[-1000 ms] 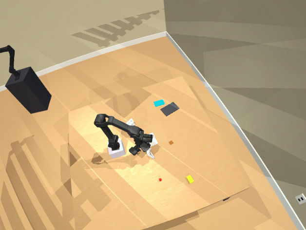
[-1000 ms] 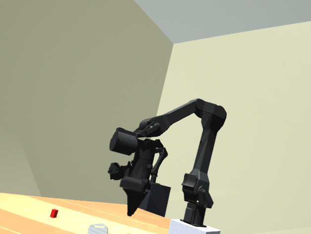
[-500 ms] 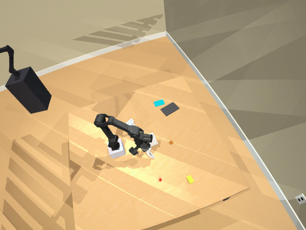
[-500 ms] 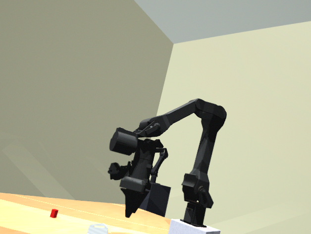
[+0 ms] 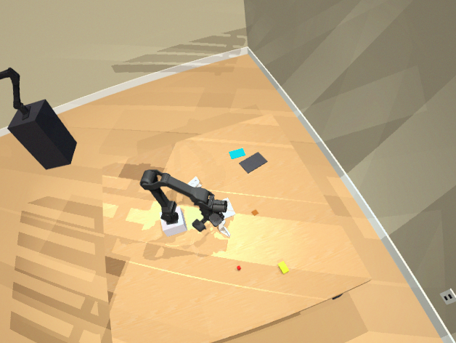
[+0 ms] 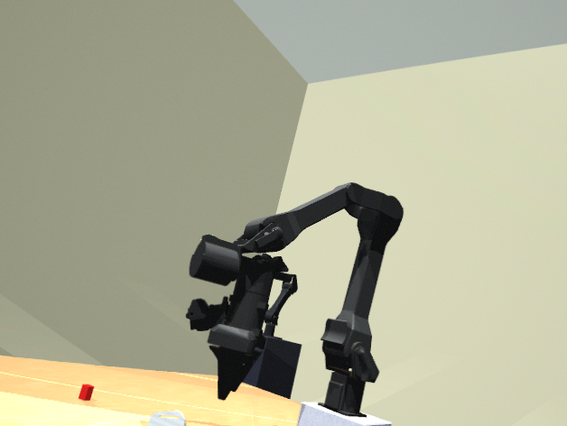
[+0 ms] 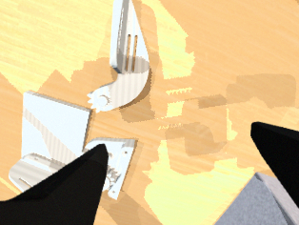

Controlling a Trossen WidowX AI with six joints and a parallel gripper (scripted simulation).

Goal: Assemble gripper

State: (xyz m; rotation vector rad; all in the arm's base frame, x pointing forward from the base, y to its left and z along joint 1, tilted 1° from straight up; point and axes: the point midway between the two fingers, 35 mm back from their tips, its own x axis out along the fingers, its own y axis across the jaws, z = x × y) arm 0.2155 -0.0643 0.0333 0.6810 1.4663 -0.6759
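Claw: yours (image 5: 217,221) (image 6: 227,394) (image 7: 179,137) was wide open, with nothing between its fingers, and pointed down above the bench (image 5: 302,235) (image 6: 27,380) (image 7: 209,71).
Loose jaw: the white slotted jaw (image 5: 224,231) (image 6: 167,419) (image 7: 130,67) lay on the bench, its toothed end turned toward the other white parts and apart from them.
White plate: the broad plate (image 5: 229,208) (image 7: 54,121) sat to your wrist view's left, a rounded white piece (image 7: 30,172) at its lower edge.
Small toothed part: the piece with holes and teeth (image 7: 123,159) was just beside the plate, partly behind one claw finger; you could not tell from this how its teeth engaged.
Farther white part: another (image 5: 194,182) lay on the far side of your forearm in the top view, partly hidden.
Cyan block: this one (image 5: 237,153) lay beside the dark grey panel (image 5: 253,162).
Red block: it (image 5: 238,267) (image 6: 86,392) was well apart from the white parts, and nearer the yellow block (image 5: 283,267).
Orange piece: it (image 5: 254,212) lay near the broad plate.
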